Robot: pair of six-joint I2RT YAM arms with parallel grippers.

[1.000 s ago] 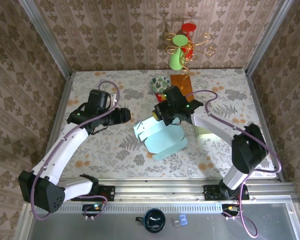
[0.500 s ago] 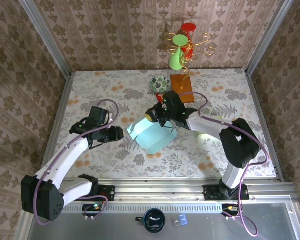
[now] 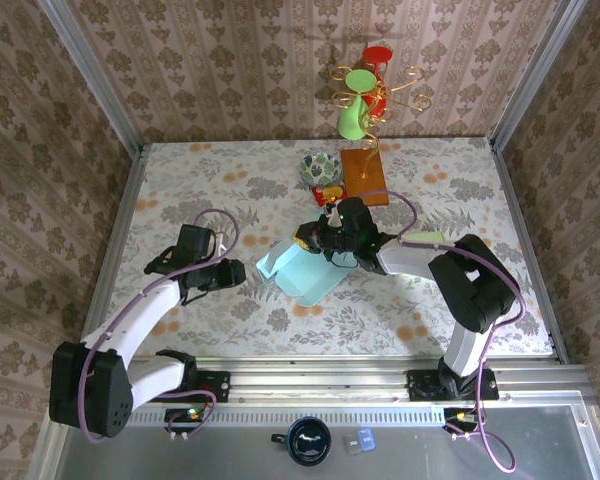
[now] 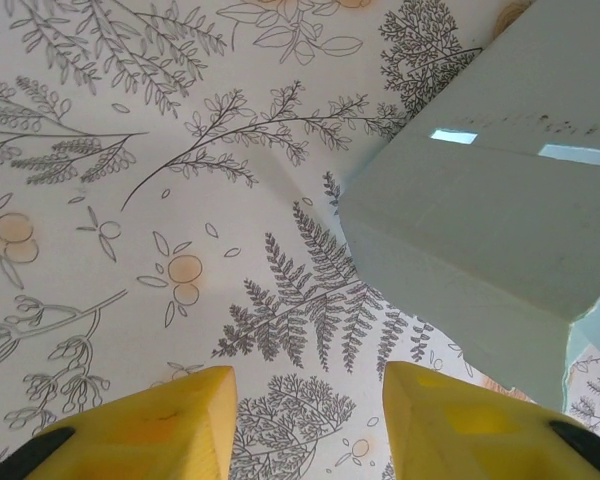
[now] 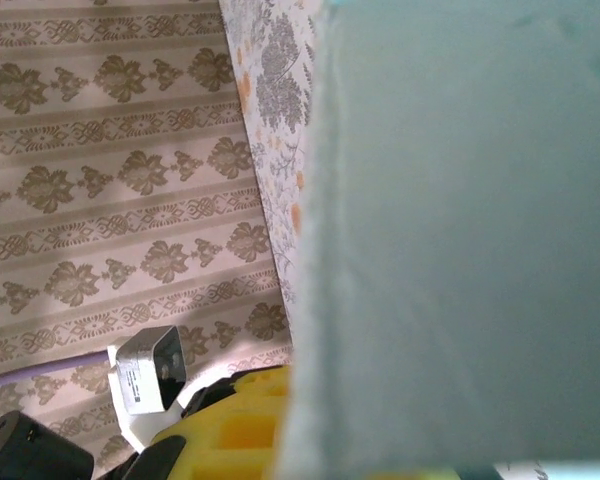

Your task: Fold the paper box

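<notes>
Pale-blue paper box (image 3: 302, 272) is lying on the floral table (image 3: 180, 190), the right gripper (image 3: 320, 238) pinching its far edge. Left gripper (image 4: 307, 385) is hovering beside it, fingers (image 4: 160, 425) spread.

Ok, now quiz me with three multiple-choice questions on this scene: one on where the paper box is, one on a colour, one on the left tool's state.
1. Where is the paper box? A far left corner; B mid-table, just right of the left tool; C at the near edge.
2. What colour are the left tool's fingers? A red; B black; C yellow.
3. The left tool is: A open, holding nothing; B shut on the box; C shut on a bowl.
Answers: 1 B, the top view shows it beside that tool. 2 C, the wrist view shows yellow. 3 A, bare table shows between its fingers.
</notes>
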